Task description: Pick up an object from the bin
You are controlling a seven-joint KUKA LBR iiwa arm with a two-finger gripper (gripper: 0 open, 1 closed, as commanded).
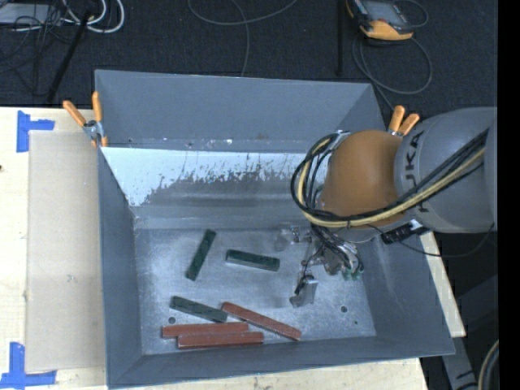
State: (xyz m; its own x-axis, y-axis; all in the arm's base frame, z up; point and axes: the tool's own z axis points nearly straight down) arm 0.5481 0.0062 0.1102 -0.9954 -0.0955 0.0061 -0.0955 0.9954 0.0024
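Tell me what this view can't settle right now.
Camera view: whether the gripper touches the bin floor; too small and dark.
Camera view: the bin's right side, hidden by the arm's orange cover.
Camera view: whether the lower green stick overlaps the slanted brown stick; too small.

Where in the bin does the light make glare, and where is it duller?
Camera view: strong glare along the bin's back wall, brightest towards its left; a speckled sheen on the floor around the dark green bars; duller floor near the gripper.
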